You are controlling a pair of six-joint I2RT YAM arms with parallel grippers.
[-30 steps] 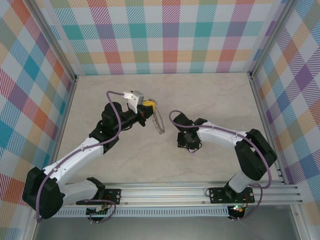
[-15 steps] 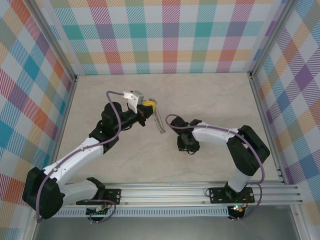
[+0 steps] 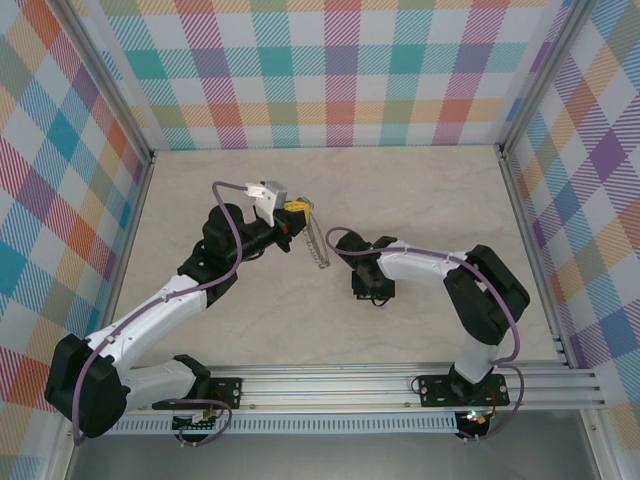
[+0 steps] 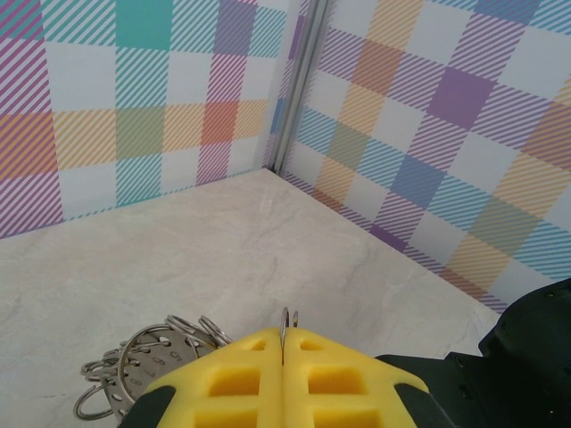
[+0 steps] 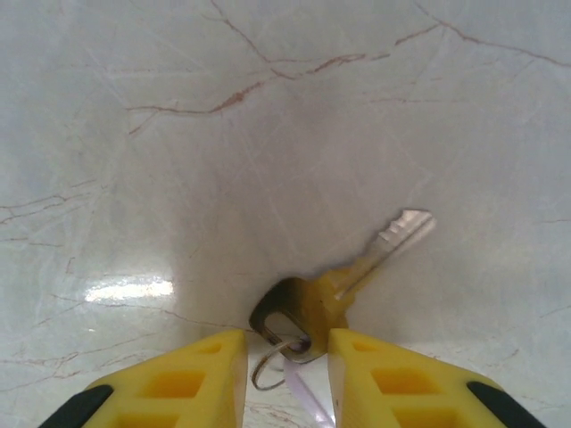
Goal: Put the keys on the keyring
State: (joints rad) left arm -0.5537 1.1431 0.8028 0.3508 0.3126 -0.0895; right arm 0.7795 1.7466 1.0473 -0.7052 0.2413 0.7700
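- Pale marbled tabletop (image 3: 420, 190), fenced by plaid walls (image 3: 340, 70) on three sides.
- Left claw (image 4: 285, 337) is clenched on the keyring (image 3: 318, 245), which hangs near mid-tabletop.
- The key (image 5: 357, 275) lies flat on the tabletop. Right claw (image 5: 287, 346) straddles its head; whether it pinches, I cannot tell.
- Bare tabletop stretches toward the far and right edges.

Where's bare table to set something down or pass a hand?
Free: the far strip of the beige marbled table under the back plaid wall; the right side beyond the right arm; the near middle before the aluminium rail. Crowded: centre, where the left hand pinches the large grey looped metal keyring and the right hand straddles the small metal key.
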